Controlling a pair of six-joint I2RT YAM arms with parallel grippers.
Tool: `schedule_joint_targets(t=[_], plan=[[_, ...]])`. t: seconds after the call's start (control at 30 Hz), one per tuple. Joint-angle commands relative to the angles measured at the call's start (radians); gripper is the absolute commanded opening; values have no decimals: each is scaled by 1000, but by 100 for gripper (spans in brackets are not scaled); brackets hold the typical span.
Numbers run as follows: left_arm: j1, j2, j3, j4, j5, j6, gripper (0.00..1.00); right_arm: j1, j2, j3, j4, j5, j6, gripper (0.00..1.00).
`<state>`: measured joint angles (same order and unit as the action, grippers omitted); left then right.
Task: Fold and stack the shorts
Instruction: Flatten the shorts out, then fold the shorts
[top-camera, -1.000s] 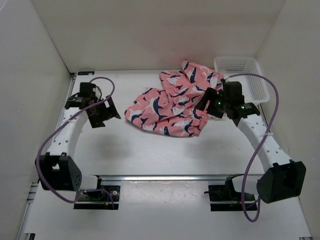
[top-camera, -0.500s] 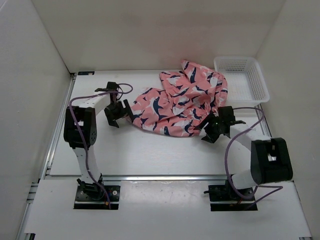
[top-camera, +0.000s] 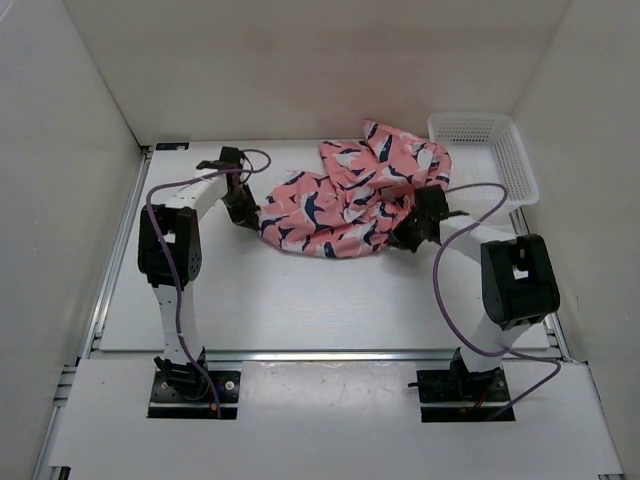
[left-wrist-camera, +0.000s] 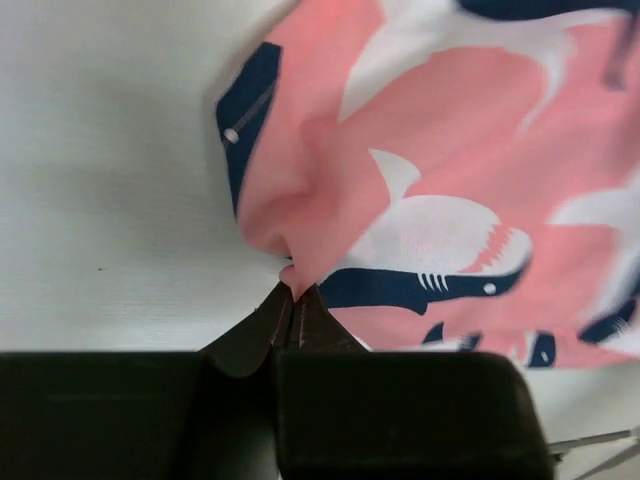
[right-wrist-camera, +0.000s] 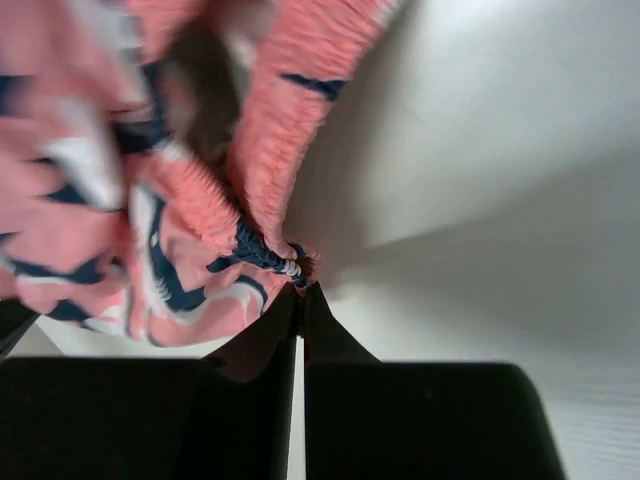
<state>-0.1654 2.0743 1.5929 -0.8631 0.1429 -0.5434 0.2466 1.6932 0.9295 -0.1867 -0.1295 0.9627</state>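
Found the left gripper (top-camera: 243, 208) clamped tight on a pinch of the shorts (top-camera: 350, 200) — fingertips pressed together in the left wrist view, with a small pink fold of the edge caught at their very tip. Logged the rest of the fabric ahead of that claw and off to its right, lying on the white table (top-camera: 300, 290), with a navy shark print just beyond the tips. Found the right gripper (top-camera: 408, 232) likewise closed on the shorts, fingertips meeting on the gathered elastic waistband at a navy-and-white stitched spot. Noted crumpled cloth ahead of and to the left of that claw, bare table to its right. From above, saw the shorts bunched and unfolded between the two claws, reaching both. Noted a white mesh basket (top-camera: 500, 150) beyond the right claw, on its outer side, with a far corner of the shorts just beside or touching the rim — cannot tell which.
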Motion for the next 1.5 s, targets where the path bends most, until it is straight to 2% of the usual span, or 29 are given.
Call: schedule_joint_targets(t=[0.0,0.03,0.07,0.17,0.23,0.3,0.33,0.4,0.43,0.47,0.53,0.57,0.6,0.67,0.73,0.83,0.93,1.0,1.1,1.2,1.27,1.37,1.47], plan=[[35,-72,154,-25,7,-3,10,2,-12,243,-51,77,-83,0],[64,-83,195,-39,21,-15,10,2,-12,318,-80,77,-106,0],[76,-94,291,-69,21,-24,10,2,-12,466,-126,86,-128,0],[115,-138,495,-140,32,-24,10,2,-44,689,-180,77,-217,0],[115,-180,570,-177,32,-24,10,2,-78,750,-209,54,-257,0],[124,-218,588,-198,32,-12,10,13,-113,738,-229,54,-303,0],[124,-273,557,-198,32,3,10,23,-159,709,-229,54,-314,0],[112,-347,376,-180,20,26,10,40,-213,622,-238,65,-338,0],[100,-388,292,-144,-17,26,10,61,-274,507,-238,74,-338,0],[99,-464,130,-143,-37,26,10,72,-306,441,-238,74,-338,0],[90,-531,-27,-114,-28,16,11,114,-413,298,-249,94,-314,0],[67,-586,-151,-91,-28,16,25,126,-450,149,-249,105,-303,0],[55,-605,-200,-77,-28,16,40,126,-484,76,-263,105,-286,0],[46,-614,-258,-77,-51,16,82,126,-564,-108,-263,91,-240,0],[46,-588,-280,-77,-72,25,100,126,-589,-182,-273,68,-217,0],[46,-577,-313,-86,-86,4,100,126,-589,-233,-273,68,-203,0],[46,-609,-384,-86,-137,-58,92,126,-598,-233,-283,106,-193,0],[46,-620,-430,-86,-184,-87,92,116,-598,-222,-298,128,-193,0],[96,-609,-517,-86,-129,-110,94,96,-607,-222,-319,128,-193,0],[96,-609,-625,-99,-73,-182,96,83,-607,-213,-344,119,-202,0],[96,-670,-716,-99,-72,-255,99,62,-621,-213,-367,119,-202,0],[96,-703,-771,-51,-97,-288,99,43,-661,-228,-376,119,-193,0],[73,-608,-762,-1,-97,-297,99,23,-670,-277,-385,108,-167,0]])
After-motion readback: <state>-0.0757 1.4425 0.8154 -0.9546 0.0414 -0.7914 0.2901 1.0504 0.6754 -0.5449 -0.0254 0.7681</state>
